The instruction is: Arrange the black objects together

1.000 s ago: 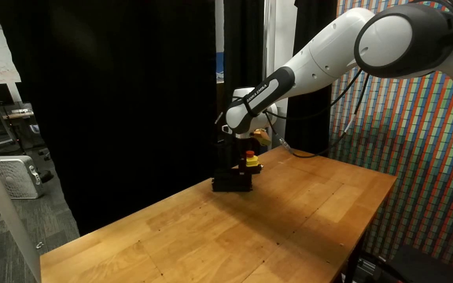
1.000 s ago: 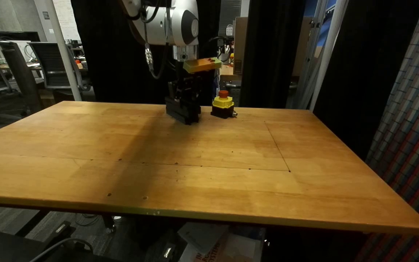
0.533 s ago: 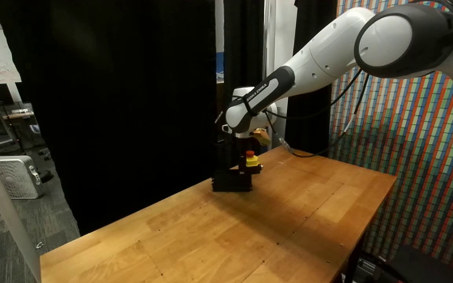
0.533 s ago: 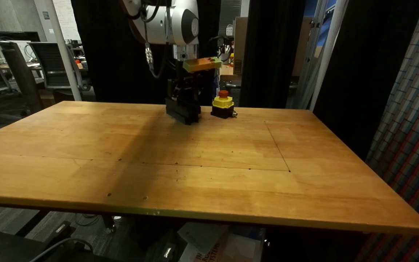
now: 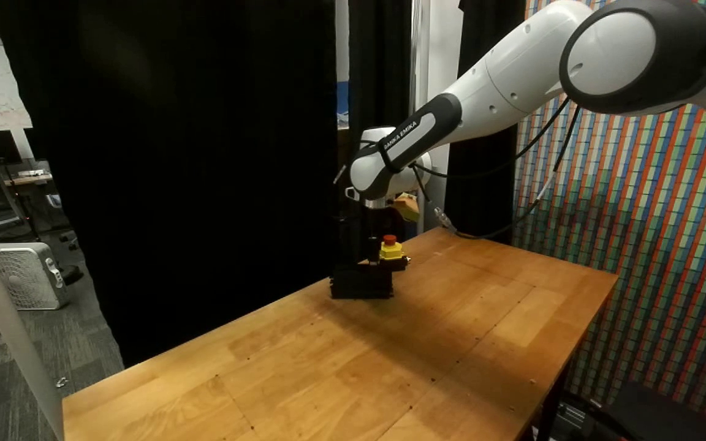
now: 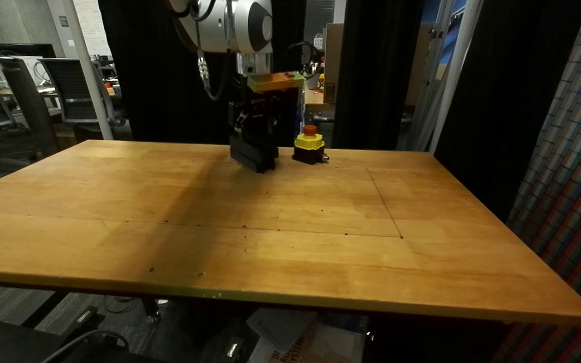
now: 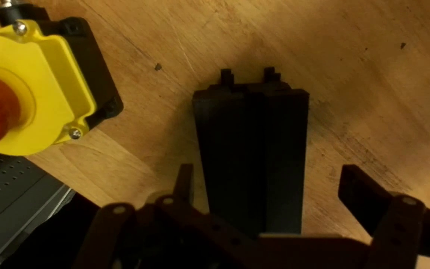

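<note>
The black objects (image 7: 286,149) stand pressed side by side as one compact block on the wooden table, with two long top faces showing in the wrist view and small prongs at the far end. The block (image 6: 253,154) rests near the table's back edge and also shows as a dark shape (image 5: 362,283). Over its near end hovers my gripper (image 7: 266,170), its jaws spread wide, one finger (image 7: 184,183) to the left of the block and the other to the right, with wood visible between each and the block. The block's near end is hidden by the gripper.
A yellow box with a red button (image 7: 47,89) on a black base stands close beside the block, also visible in both exterior views (image 6: 309,143) (image 5: 391,250). The table's back edge runs just behind the block, with a black curtain (image 5: 206,153) beyond. Bare wood (image 6: 321,262) stretches toward the front.
The arm has risen slightly, lifting the gripper off the block. Its jaws have spread and let go. The black objects and the yellow box have stayed in place.
</note>
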{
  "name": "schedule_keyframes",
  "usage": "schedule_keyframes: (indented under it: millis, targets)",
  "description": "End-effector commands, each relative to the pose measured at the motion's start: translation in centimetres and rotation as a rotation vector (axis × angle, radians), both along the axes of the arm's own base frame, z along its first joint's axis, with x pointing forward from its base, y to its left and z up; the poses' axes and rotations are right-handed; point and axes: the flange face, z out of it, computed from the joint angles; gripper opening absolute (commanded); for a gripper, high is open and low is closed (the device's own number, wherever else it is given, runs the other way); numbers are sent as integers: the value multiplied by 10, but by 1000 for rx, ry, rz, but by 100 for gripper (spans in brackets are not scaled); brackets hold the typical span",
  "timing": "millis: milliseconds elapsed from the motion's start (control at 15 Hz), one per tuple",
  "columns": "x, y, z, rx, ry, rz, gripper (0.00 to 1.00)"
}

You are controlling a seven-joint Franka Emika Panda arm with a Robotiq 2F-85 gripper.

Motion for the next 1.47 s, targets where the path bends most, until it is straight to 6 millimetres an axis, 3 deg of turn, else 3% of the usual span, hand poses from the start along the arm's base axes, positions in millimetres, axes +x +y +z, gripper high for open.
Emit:
schedule_keyframes:
  millis: [0,200,533,933,1400]
  targets:
    - [-30,8,47,-14,-17,-138,100]
    - [-73,12,79,-9,-34,-325,100]
    - [-153,4,109,-3,-13,-606,100]
    - [-257,-24,136,4,46,-930,100]
    - [-368,-73,187,79,88,-1190,100]
